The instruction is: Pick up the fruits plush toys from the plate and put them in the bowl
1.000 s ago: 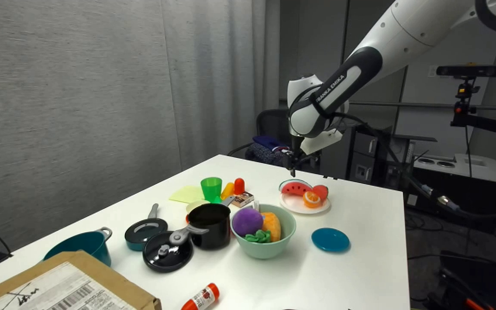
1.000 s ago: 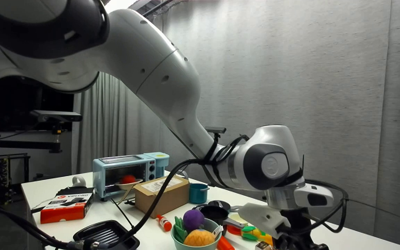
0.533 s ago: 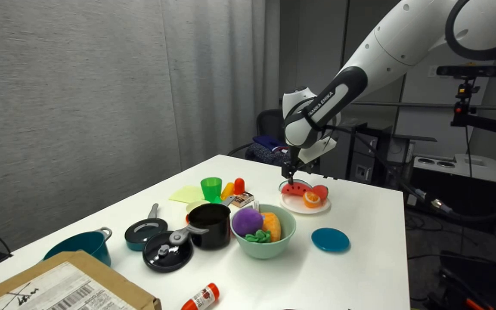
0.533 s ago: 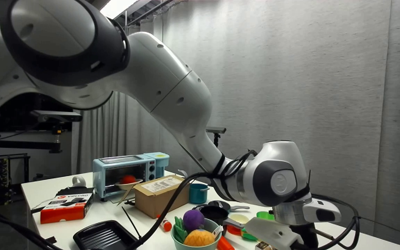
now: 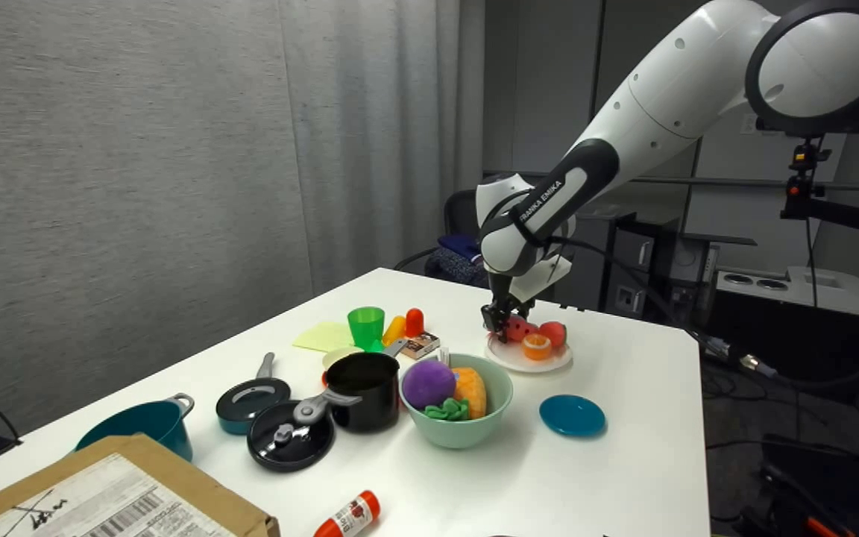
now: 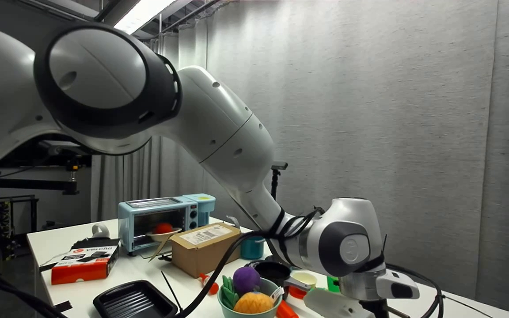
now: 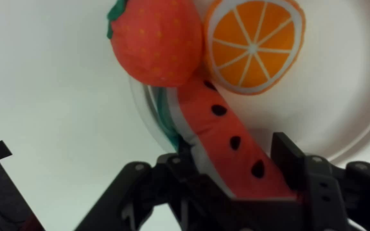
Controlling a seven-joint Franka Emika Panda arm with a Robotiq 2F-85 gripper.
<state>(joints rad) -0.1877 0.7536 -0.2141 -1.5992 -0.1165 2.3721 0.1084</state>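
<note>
The watermelon toy [image 7: 201,118] lies on the white plate [image 7: 339,80] between my fingers. My gripper [image 7: 231,146] has a finger against its rind side and a finger against its red side. It also shows in an exterior view [image 5: 520,330]. The strawberry toy [image 7: 157,43] and the orange toy [image 7: 252,48] sit beside it, touching it, on the same plate. The mint-green bowl [image 5: 455,434] holds a purple round toy [image 5: 429,384] and an orange toy with green leaves [image 5: 471,393]. In an exterior view [image 6: 253,304] that orange toy shows, but the plate and fingertips are out of frame.
A blue disc [image 5: 573,416] lies near the bowl. A black pot [image 5: 365,394] stands against the bowl's other side, with a lid [image 5: 289,440] beside it. A green cup [image 5: 366,327] stands farther back. A cardboard box [image 6: 206,247] and toaster oven [image 6: 157,225] also stand on the table.
My gripper has lowered from above the plate, and its fingers have closed in around the watermelon toy. The watermelon has turned, and the orange toy has tipped slightly. The bowl has not moved.
</note>
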